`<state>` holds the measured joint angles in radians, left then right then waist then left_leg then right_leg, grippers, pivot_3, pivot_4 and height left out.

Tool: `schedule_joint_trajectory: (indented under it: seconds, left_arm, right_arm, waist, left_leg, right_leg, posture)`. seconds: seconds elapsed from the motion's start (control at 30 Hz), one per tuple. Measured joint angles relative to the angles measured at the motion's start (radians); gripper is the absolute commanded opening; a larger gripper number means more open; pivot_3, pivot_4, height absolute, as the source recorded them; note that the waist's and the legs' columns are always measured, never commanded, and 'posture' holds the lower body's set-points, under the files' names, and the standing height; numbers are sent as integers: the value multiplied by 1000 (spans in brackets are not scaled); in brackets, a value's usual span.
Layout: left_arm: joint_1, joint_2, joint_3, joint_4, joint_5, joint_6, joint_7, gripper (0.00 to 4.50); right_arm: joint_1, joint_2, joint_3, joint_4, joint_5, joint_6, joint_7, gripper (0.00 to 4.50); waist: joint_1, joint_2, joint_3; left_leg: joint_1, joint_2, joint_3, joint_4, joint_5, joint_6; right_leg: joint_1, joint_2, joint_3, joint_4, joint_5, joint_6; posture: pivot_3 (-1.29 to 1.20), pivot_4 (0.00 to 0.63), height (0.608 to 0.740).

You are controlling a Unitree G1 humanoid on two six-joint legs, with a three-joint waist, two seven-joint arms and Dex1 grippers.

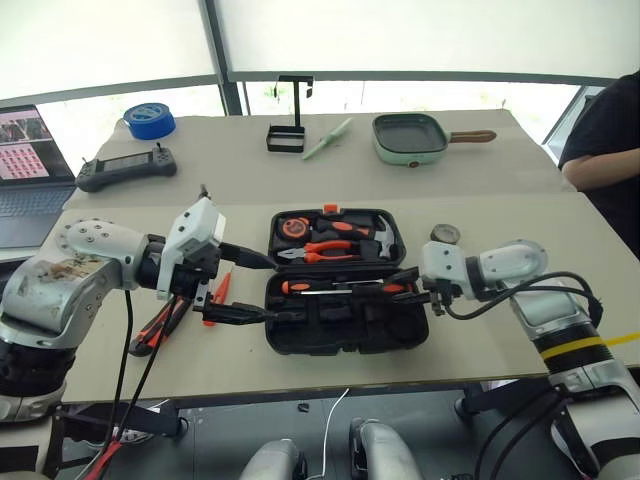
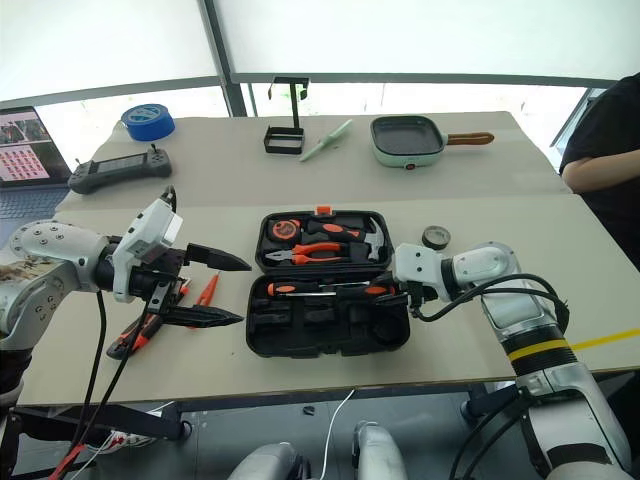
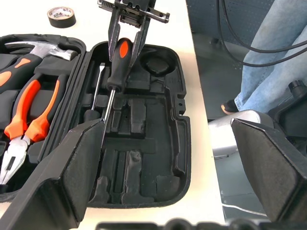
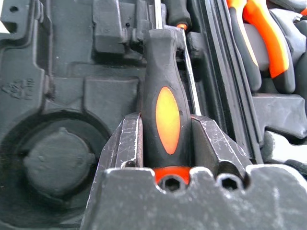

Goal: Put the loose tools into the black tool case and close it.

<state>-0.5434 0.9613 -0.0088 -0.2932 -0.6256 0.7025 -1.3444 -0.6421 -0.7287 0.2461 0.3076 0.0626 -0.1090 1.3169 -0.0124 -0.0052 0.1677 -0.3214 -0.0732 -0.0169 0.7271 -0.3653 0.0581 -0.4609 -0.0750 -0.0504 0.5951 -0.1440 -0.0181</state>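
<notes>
While the right end effector (image 1: 428, 296) pinches a screwdriver (image 4: 168, 117) over the black tool case (image 1: 345, 330), insertion is pending.
Shaft runs lengthwise from its fingers, along the slot beneath; left end effector (image 1: 252, 290), spread and empty, waits beside the case; remaining loose tools (image 1: 165, 320) lie beyond it on the counter (image 1: 500, 340).

Open tool case (image 1: 345, 335) sits mid-table, lid flat toward far side, holding pliers (image 1: 325, 252) and hammer (image 1: 375, 238). Right gripper (image 1: 425, 296) with screwdriver (image 3: 118, 64) blocks case's right end. Left gripper (image 1: 250, 290), jaws wide, hangs at left edge. Loose tools (image 1: 165, 322) clutter table left of case. Near slots lie free.
</notes>
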Motion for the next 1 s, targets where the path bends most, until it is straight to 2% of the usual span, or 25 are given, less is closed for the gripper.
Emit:
schedule_joint_trajectory:
  seconds: [0.07,0.1,0.3,0.4,0.53,0.83,1.0]
  left_arm:
    - [0,-3,-2,5,1,-6,0,4500]
    - [0,-5,-4,10,1,-7,0,4500]
    - [-2,-8,-12,26,13,-21,-2,4500]
    - [-5,-8,-13,37,23,-29,-3,4500]
    - [-5,-8,-14,44,32,-46,-5,4500]
    - [-4,-8,-14,44,38,-49,-10,4500]
    - [-1,-8,-14,44,40,-49,-9,4500]
  right_arm:
    - [-4,0,0,23,-4,-28,-2,2045]
    - [-9,2,0,39,-6,-49,-5,2251]
    - [-51,31,-6,75,-13,-78,-30,4221]
    - [-60,61,-29,37,40,30,-34,4221]
    - [-61,110,-37,-59,113,201,-35,3098]
    - [-45,130,21,-91,80,235,-39,66]
    - [-38,131,71,-84,26,243,-41,66]
  waist:
    - [-1,0,0]
    - [-2,0,0]
    - [-4,0,0]
    - [-3,0,0]
    - [-2,0,0]
    - [-2,0,0]
    - [-2,0,0]
  left_leg:
    - [0,0,0,0,0,0]
    - [0,0,0,0,0,0]
    - [0,0,0,0,0,0]
    - [0,0,0,0,0,0]
    - [0,0,-1,0,0,0]
    - [0,0,-1,0,0,0]
    - [0,0,-1,0,0,0]
  right_leg:
    - [0,0,0,0,0,0]
    - [0,0,0,0,0,0]
    - [0,0,0,0,0,0]
    - [0,0,0,0,0,0]
    - [0,0,0,0,0,0]
    - [0,0,0,0,0,0]
    - [0,0,0,0,0,0]
  posture:
    - [0,150,740]
    - [0,150,740]
    - [0,150,740]
    - [0,150,740]
    - [0,150,740]
    - [0,150,740]
    - [0,150,740]
